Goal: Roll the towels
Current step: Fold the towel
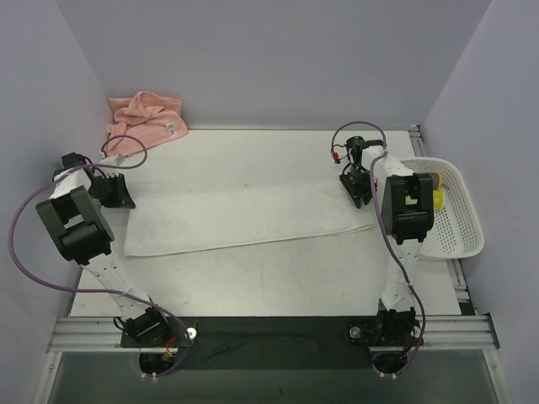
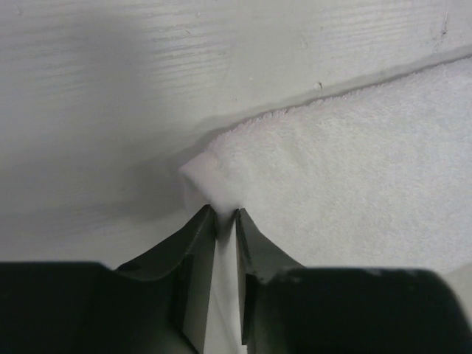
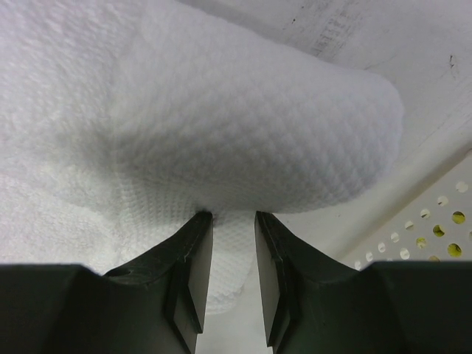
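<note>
Top external view: the white towel (image 1: 244,220) lies spread flat across the middle of the table (image 1: 253,282), the left gripper (image 1: 118,192) at its left end and the right gripper (image 1: 355,189) at its right end. The pink towel (image 1: 145,120) sits crumpled in the far left corner, and a white basket (image 1: 472,227) stands at the right edge. Left wrist view: the fingers (image 2: 195,243) pinch a raised corner of the white towel. Right wrist view: the fingers (image 3: 193,251) are closing on white cloth, which bulges over in a fold just beyond them.
</note>
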Controlling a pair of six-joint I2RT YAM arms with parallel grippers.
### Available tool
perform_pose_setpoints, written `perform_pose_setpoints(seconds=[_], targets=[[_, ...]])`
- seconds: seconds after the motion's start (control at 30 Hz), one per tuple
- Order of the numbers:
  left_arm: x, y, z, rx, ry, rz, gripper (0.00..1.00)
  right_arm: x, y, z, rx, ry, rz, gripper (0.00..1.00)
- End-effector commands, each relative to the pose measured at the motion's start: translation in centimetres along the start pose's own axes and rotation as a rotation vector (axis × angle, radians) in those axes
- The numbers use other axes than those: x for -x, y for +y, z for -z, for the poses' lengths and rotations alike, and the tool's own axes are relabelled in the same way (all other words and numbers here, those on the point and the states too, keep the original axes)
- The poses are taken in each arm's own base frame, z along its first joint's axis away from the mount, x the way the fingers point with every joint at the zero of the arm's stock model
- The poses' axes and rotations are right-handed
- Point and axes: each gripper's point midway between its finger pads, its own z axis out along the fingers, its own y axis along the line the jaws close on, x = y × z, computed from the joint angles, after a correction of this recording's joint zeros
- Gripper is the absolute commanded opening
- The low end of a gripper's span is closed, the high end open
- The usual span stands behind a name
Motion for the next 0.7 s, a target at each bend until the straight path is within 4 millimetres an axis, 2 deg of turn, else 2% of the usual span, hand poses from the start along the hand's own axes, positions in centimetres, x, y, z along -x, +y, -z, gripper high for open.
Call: perform_pose_setpoints(seconds=[0.0,0.17,0.47,0.67], targets=[[2.2,-0.3,0.1,-0.026,-0.053,0.001,0.21,-1.3,-0.6,-1.1,-0.028,0.079,0.027,0.3],[3.1,-0.8,0.7,-0.041,-0.087,-0.012,0.01,-1.4,-0.9,-1.4,-0.043,0.09,0.034,0.29],[7.3,-0.3,4.7,-0.011,-0.252,0.0,0.0,-1.7,-1.6,-1.4,-0.083,0.105,0.064,0.27],[9.0,0.1,5.0,-0.007,-0.284,0.046,0.0,-1.8,-1.9,-1.3,-0.101,0.11,0.089,0.26]])
